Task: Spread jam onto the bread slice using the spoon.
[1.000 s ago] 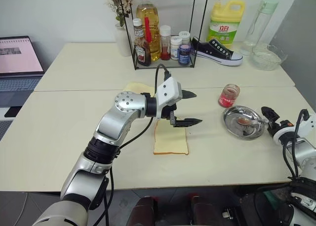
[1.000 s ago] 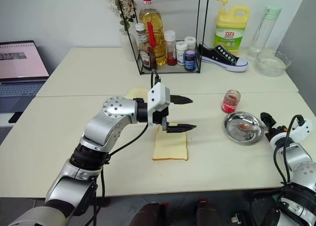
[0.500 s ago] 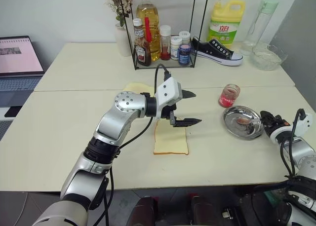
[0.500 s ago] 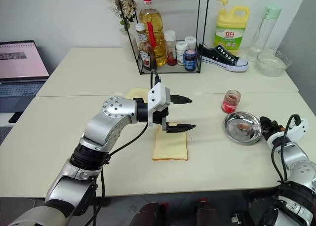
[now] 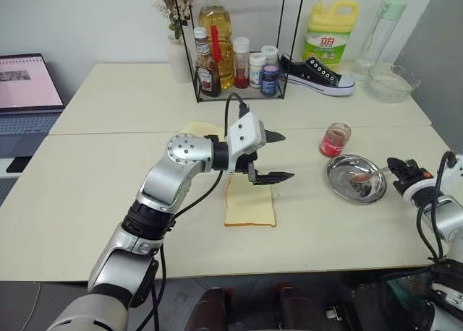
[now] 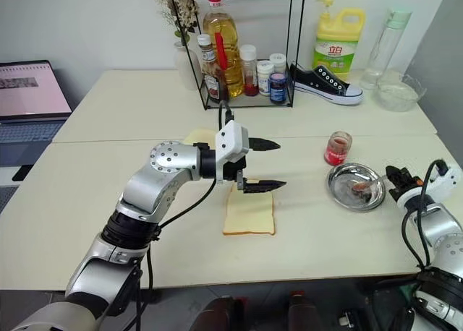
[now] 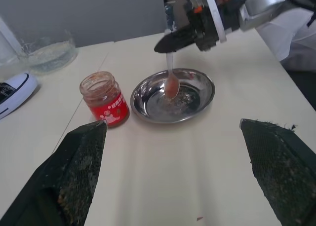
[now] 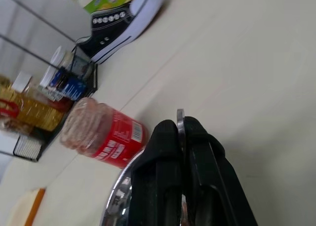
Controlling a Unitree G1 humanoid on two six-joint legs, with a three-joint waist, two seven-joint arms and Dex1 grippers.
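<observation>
The left arm is reaching out from the shoulder across the counter, elbow bent, with its wrist turned so the left tool is pointing sideways toward the robot's right, tilted slightly down. Its two black fingers are standing wide apart and gripping nothing, one finger beyond the other at about the same height. This tool is hanging just over the far end of the bread slice, which is lying flat on the counter near the middle, and no red is showing on its visible surface.

The right arm is coming in from the robot's right edge, and the right tool is sitting beside the steel dish, roughly level. Its fingers are pinched together on the thin handle of the spoon, which is slanting down so that the bowl, coated with jam, is hanging over the dish's middle. The open jam jar is standing just beyond the dish, close to its rim.
</observation>
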